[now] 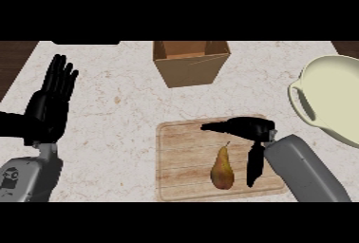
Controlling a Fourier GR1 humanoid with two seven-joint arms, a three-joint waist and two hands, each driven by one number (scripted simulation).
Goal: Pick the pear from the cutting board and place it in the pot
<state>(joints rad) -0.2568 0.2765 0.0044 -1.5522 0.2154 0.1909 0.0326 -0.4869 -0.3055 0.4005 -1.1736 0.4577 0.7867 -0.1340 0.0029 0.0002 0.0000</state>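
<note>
Pear (pixel 222 170) was the thing to watch, so every place below is told from it. It lay on the wooden cutting board (pixel 186 159), fat end low and thin stem pointing up the view. Nothing held it yet, and it was not in the pot.

Just to the right of the pear was the right robot hand (pixel 247 130). Its fingers were straight, not curled. One dark part pointed left above the pear's stem. Another long part hung down beside the pear, very close, but I could not tell if it touched. I think the hand was spread this way so it could close around the pear from the side. It held nothing.

Far to the left of the pear was the left robot hand (pixel 51 99). It was open with fingers up, resting over the surface (pixel 112 118). It had no job here, so it was out of the way.

Up and to the right of the pear was the pale yellow pot (pixel 336 102), at the edge of the view. It was on the same side as the right hand, so that hand was the easy one to carry the pear over.

Above the pear, past the board, stood a brown open box (pixel 191 61). The task did not need it.
</note>
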